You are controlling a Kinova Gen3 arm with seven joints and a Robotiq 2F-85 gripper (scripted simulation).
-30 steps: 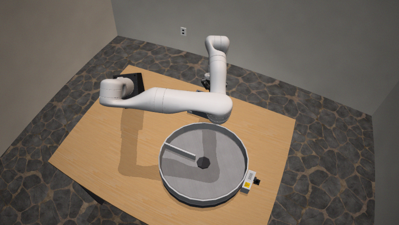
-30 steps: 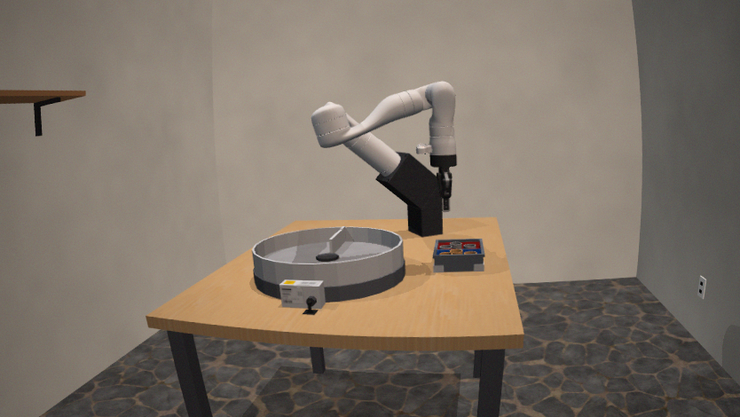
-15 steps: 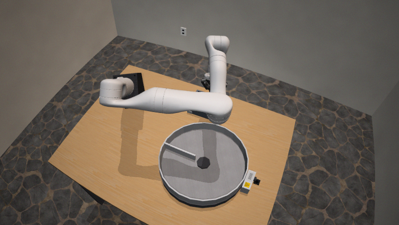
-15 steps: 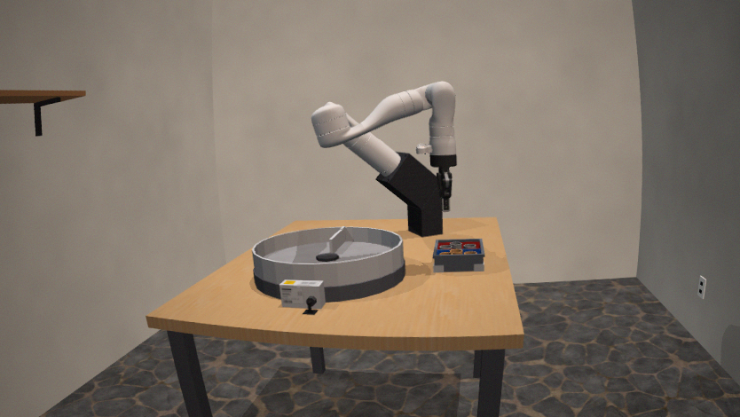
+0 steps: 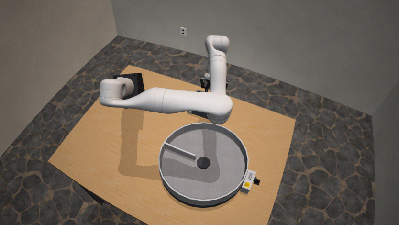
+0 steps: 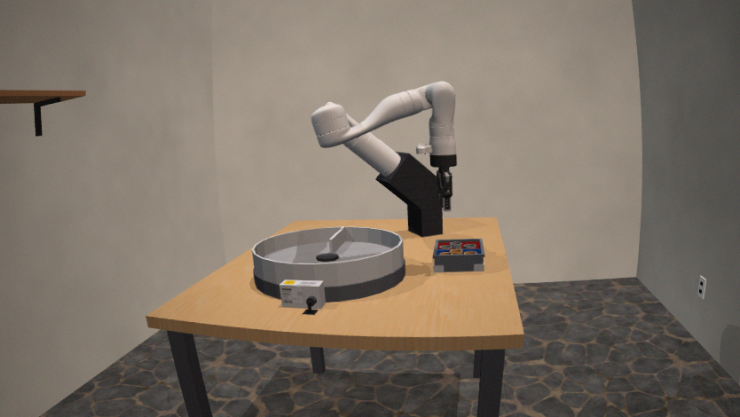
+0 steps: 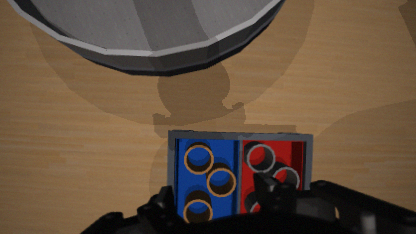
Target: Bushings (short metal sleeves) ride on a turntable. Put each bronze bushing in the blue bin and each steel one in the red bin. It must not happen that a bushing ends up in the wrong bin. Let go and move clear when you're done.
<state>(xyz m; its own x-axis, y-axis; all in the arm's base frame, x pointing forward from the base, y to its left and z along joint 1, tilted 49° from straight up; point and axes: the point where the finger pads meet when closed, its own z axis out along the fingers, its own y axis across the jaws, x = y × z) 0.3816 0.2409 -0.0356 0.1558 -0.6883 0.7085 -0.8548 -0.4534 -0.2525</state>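
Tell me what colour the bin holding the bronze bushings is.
Blue. The blue bin holds three bronze bushings, clearest in the wrist view.

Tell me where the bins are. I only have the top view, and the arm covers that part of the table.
Observer: The blue bin and red bin sit side by side in one gray tray, beside the turntable, below the hand.
Operator: Anything in them?
Observer: Three bronze bushings in the blue. At least two steel bushings in the red, which the hand partly hides.
Operator: Is the hand carrying one?
Observer: No, it is open and holds nothing.
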